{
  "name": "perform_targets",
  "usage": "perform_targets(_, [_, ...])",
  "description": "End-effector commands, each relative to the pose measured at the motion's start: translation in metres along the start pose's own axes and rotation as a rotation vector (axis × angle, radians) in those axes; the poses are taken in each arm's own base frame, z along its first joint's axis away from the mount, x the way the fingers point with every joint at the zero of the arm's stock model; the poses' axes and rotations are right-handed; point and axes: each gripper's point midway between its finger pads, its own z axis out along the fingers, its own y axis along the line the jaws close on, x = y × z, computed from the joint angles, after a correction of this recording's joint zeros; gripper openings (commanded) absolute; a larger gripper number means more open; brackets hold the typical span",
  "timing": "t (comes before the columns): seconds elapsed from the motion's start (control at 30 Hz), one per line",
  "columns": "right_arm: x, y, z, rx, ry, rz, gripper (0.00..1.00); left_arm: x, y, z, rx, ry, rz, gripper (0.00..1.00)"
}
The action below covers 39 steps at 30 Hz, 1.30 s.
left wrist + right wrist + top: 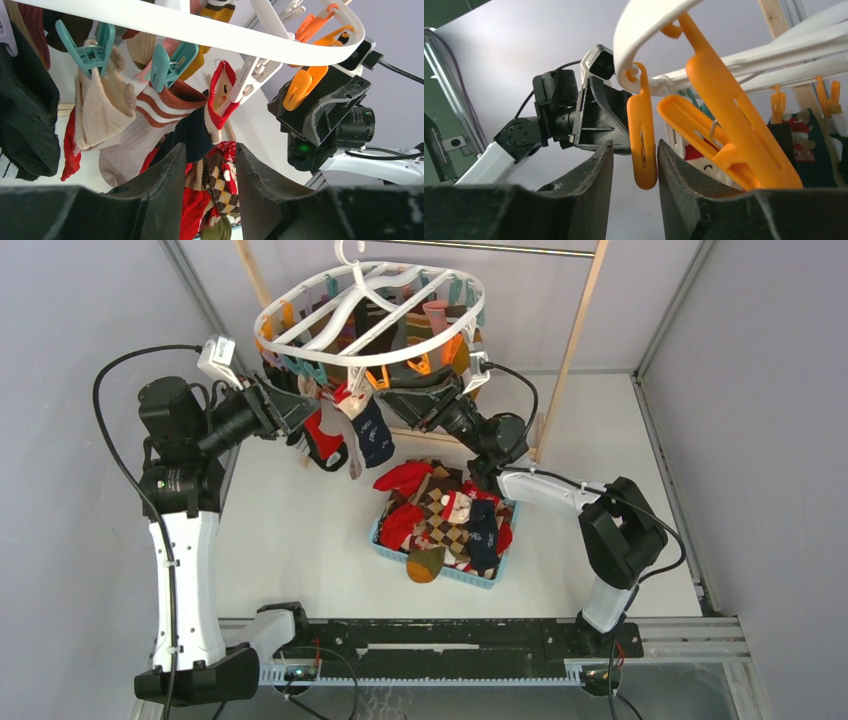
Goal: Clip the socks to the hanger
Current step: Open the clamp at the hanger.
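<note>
Right gripper (634, 147) straddles stiff orange clip (642, 130), grip unclear; left gripper (209, 150) gapes empty; limp socks (445, 525) probably suit a cuff pinch

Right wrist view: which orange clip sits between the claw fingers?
The slim orange clip hanging straight down from the hanger: its lower end is inside the right claw. The larger tilted orange clip is outside it.

We see a white tabletop (290, 540) enclosed by plain pale grey walls (770, 390), with light wooden poles (578, 335) rising at the upper centre under even lighting.
</note>
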Motion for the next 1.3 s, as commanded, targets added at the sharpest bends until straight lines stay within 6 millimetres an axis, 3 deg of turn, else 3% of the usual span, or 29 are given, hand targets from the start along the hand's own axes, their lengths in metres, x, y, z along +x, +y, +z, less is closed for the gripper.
perform_targets(0.0, [-0.011, 0.022, 0.009, -0.012, -0.007, -0.069, 0.42, -0.021, -0.023, -0.015, 0.035, -0.064, 0.082, 0.44])
perform_targets(0.2, [-0.019, 0.033, 0.017, 0.065, -0.011, -0.213, 0.24, -0.032, -0.034, -0.016, 0.044, -0.087, 0.091, 0.42])
perform_targets(0.33, [-0.024, 0.033, 0.019, 0.136, -0.021, -0.283, 0.18, -0.028, -0.052, -0.009, 0.073, -0.062, 0.114, 0.43])
perform_targets(0.43, [-0.021, 0.029, 0.019, 0.188, -0.002, -0.333, 0.14, -0.025, -0.070, -0.002, 0.104, -0.040, 0.122, 0.51])
perform_targets(0.67, [-0.008, 0.030, 0.026, 0.209, 0.046, -0.380, 0.09, -0.038, -0.098, 0.012, 0.154, -0.050, 0.079, 0.68])
perform_targets(0.77, [-0.002, 0.028, 0.029, 0.210, 0.067, -0.387, 0.08, -0.038, -0.107, 0.019, 0.196, -0.046, 0.059, 0.71])
perform_targets(1.0, [0.002, 0.030, 0.034, 0.219, 0.093, -0.413, 0.05, -0.033, -0.108, 0.031, 0.215, -0.009, 0.058, 0.70])
perform_targets(1.27, [0.010, 0.032, 0.038, 0.231, 0.122, -0.440, 0.03, -0.040, -0.105, 0.042, 0.199, -0.016, 0.065, 0.64])
